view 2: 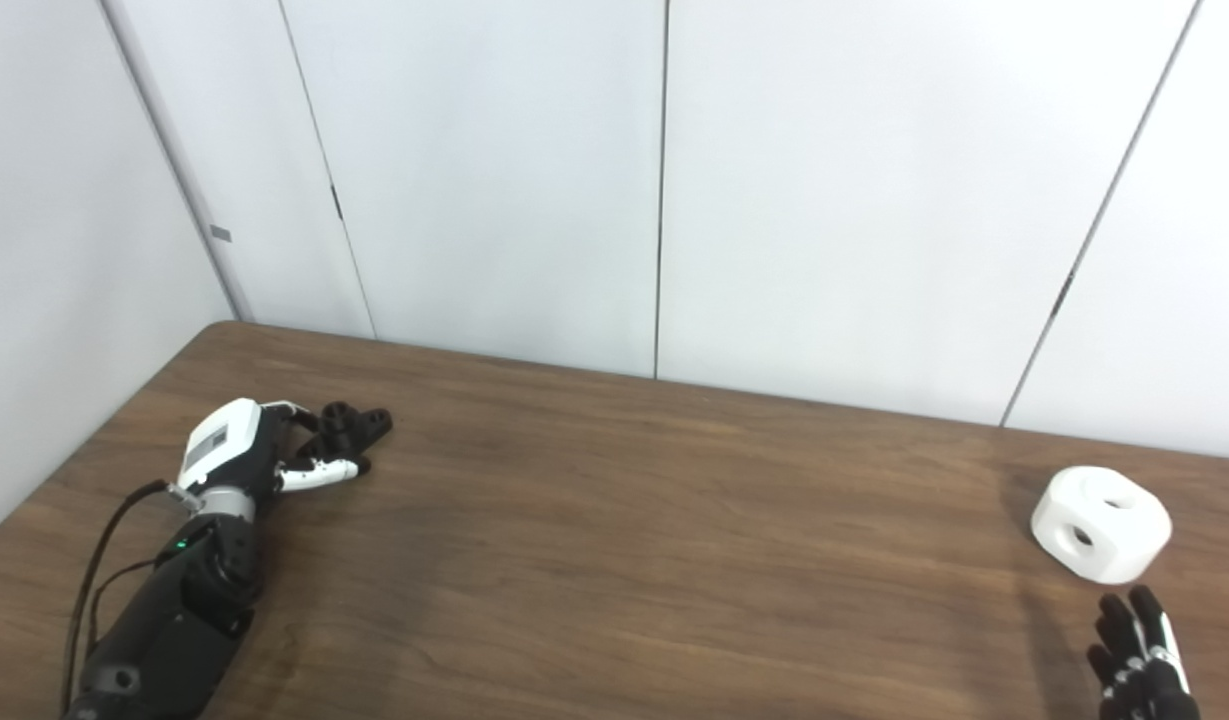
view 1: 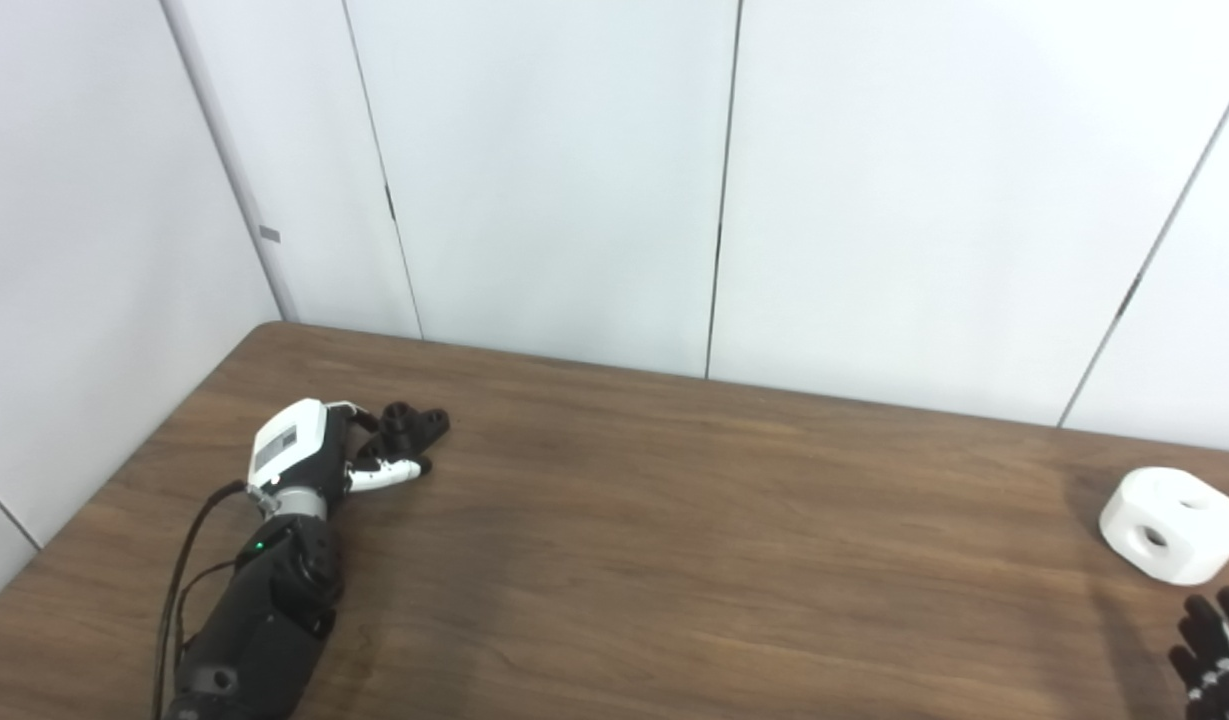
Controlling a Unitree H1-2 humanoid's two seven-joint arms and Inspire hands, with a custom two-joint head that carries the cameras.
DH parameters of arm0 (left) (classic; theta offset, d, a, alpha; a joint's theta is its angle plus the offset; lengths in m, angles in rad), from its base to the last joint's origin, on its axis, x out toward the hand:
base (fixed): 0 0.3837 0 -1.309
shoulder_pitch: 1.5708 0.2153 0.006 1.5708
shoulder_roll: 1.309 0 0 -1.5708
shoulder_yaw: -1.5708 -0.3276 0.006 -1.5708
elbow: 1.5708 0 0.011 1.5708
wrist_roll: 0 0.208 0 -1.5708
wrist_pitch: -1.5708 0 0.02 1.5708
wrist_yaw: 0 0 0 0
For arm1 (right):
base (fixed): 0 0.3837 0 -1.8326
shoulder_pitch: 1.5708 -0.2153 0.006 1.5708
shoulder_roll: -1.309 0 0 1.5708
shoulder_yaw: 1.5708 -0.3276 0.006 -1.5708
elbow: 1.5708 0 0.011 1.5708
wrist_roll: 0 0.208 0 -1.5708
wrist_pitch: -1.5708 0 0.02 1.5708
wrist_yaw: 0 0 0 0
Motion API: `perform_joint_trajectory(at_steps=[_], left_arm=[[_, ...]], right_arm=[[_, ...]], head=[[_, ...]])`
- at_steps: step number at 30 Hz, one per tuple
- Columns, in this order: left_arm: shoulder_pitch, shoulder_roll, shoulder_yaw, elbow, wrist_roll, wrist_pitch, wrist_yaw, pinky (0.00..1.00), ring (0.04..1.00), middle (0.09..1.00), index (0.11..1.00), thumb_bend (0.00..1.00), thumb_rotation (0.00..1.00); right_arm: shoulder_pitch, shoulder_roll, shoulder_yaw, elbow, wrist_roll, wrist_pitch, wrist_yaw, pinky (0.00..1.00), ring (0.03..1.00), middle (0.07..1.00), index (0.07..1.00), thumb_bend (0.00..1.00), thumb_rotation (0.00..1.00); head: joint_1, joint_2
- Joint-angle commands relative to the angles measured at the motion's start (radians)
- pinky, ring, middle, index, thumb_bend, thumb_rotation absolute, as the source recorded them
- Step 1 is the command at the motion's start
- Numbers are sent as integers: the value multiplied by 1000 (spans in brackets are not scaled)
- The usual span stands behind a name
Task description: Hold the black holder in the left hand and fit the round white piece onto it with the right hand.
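At far-left tabletop [view 1: 674, 520], left hand [view 1: 319, 450] curling fingers around black holder [view 1: 412, 425], grip unconfirmed. Right hand [view 2: 1139, 650] spreading open, empty, near round white piece [view 2: 1101, 524]. Risk: loose grasp letting holder slip during lift.

Dark wood-grain table [view 1: 674, 520], white panelled walls [view 1: 554, 180] meeting at left corner, even light

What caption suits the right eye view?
Left hand reaches the black holder on the table; right hand waits below the round white piece.
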Motion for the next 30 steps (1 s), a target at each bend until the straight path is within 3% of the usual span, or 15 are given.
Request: perform_joint_trajectory(at_steps=[1,8,18,20,21,23,30], left_arm=[[-40,37,0,-25,1,3,8,935,935,875,675,843,379],[-36,47,-26,-29,12,7,8,925,930,866,664,840,369],[-22,50,-45,-36,11,-23,35,926,932,846,591,810,232],[-22,50,-44,-34,4,-27,31,927,934,844,573,778,173],[-22,50,-45,-32,0,-31,28,928,933,842,524,626,111],[-22,52,-49,-29,-2,-40,29,902,916,824,497,547,72],[-23,61,-76,-12,6,-66,43,826,857,764,486,519,47]], right_arm=[[33,23,11,20,7,-6,-1,1000,1000,977,1000,556,996],[37,23,11,13,3,-7,-4,1000,1000,972,1000,577,985],[38,21,8,17,10,-14,1,1000,997,968,1000,584,972],[39,21,7,18,9,-14,0,1000,995,971,1000,585,969],[40,22,7,16,11,-11,-1,1000,995,970,1000,585,968],[41,23,7,12,16,-8,0,1000,997,967,1000,581,965],[44,22,7,7,28,-7,4,1000,997,958,997,580,934]], head=[[0,2],[-2,9],[-2,13],[-2,13],[-2,13],[-5,17],[-5,18]])
